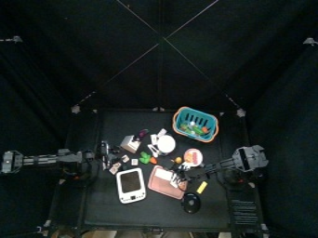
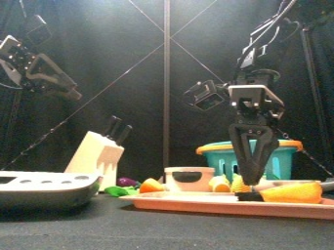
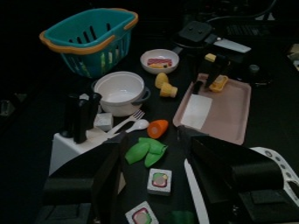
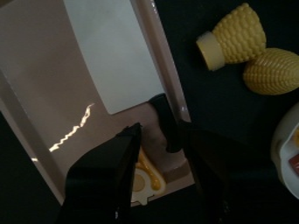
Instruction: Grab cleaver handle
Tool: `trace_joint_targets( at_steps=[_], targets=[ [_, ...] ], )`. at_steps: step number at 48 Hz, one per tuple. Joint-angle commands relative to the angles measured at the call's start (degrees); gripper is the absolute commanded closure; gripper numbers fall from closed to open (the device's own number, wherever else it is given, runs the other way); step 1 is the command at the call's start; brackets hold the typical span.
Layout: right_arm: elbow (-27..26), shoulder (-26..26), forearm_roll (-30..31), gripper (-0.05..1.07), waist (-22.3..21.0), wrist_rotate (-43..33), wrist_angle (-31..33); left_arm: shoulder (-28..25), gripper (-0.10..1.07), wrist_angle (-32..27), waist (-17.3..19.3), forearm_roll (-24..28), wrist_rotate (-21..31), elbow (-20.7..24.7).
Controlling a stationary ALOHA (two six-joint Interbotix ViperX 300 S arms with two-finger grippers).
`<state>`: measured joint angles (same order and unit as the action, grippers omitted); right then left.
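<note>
- Top view: right gripper [image 1: 189,174] reaching in from the right, low over the tray [image 1: 165,180] near the table's front; left arm [image 1: 56,163] parked at the left edge. Basket [image 1: 195,121] far right, scale [image 1: 130,186] near left.
- Front view: right gripper [image 2: 247,172] pointing straight down, fingertips spread apart just above the tray [image 2: 222,202], the cleaver's handle between them. Left gripper [image 2: 29,66] hanging high on the left; cannot tell how its jaws stand. Knife block [image 2: 94,156] left of centre, basket [image 2: 256,156] behind the right gripper.
- Left wrist view: cleaver [image 3: 197,109] flat on the pink tray [image 3: 233,114], right gripper [image 3: 215,73] at its far end.
- Right wrist view: jaws wide, released, straddling the cleaver's dark handle [image 4: 167,129]; blade [image 4: 114,52] flat on the tray [image 4: 47,131]. Two corn pieces [image 4: 251,52] beside the tray.
</note>
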<state>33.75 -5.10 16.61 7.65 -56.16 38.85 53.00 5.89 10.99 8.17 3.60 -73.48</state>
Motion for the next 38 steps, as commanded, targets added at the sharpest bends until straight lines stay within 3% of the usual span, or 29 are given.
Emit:
trace_joint_targets(
  at_steps=[1,38],
  targets=[
    [-0.35,0.88,0.09,0.26,-0.44,0.09,-0.18,-0.18,0.11,0.44,0.18,0.0,0.0,0.62],
    [-0.53,-1.49,-0.18,0.26,-0.44,0.0,-0.97,-0.18,0.11,0.26,0.26,0.0,0.0,0.53]
  ],
)
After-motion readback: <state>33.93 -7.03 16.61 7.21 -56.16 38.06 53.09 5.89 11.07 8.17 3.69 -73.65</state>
